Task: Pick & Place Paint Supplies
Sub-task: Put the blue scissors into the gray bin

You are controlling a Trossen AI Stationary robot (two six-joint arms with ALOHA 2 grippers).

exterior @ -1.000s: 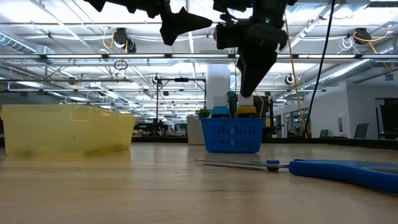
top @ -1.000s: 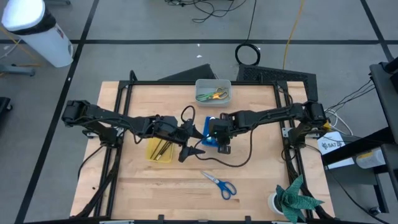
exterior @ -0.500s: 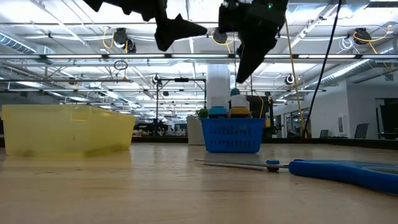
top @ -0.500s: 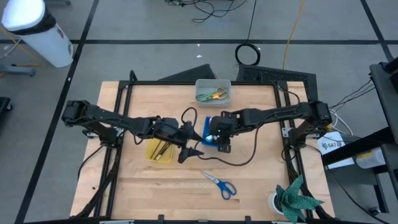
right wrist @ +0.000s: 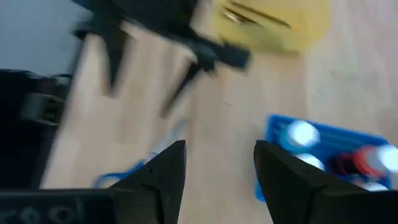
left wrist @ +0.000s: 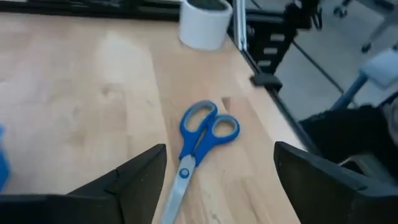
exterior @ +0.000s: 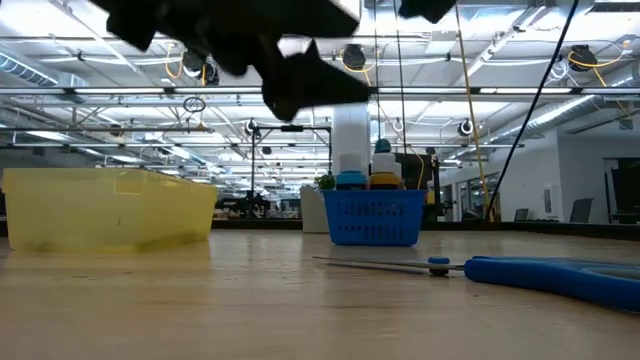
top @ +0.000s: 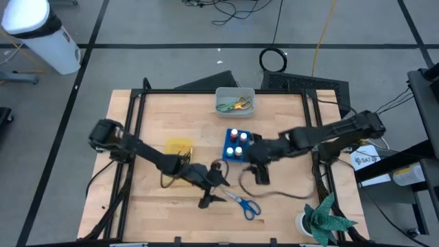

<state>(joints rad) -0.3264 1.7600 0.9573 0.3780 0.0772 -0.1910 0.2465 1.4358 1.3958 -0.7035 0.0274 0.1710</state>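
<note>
My left arm reaches in from the left edge of the tabletop (top: pixel 274 213) toward its near middle, and my left pincer (top: pixel 210 193) hangs there with its fingers (left wrist: pixel 134 177) spread wide and nothing between them, just left of the blue-handled scissors (top: pixel 242 202). Those scissors lie flat on the wood, blades pointing toward my left pincer and handle loops away to the right; from my left wrist they sit in the gap between my two fingers, apart from both. Behind my left arm, left of centre, stands the yellow tray (top: pixel 178 149) with thin dark brushes (right wrist: pixel 256 15) lying in it. At the far middle of the tabletop sits the grey bin (top: pixel 235 100), holding the green-handled scissors (top: pixel 225 106) and the yellow-handled scissors (top: pixel 240 104). Near the centre is the blue tray (top: pixel 234 155), and the small paint bottles (top: pixel 237 142) stand upright inside it; I can make out their white tops from above, and in the low view a blue bottle and a brown one show over the tray's rim. My right arm comes in from the right edge, and my right pincer (top: pixel 260 173) hovers just to the near right of the blue tray, its fingers (right wrist: pixel 160 177) parted and empty. In the near right corner a white pot (left wrist: pixel 204 23) stands with a green leafy plant in it.
</note>
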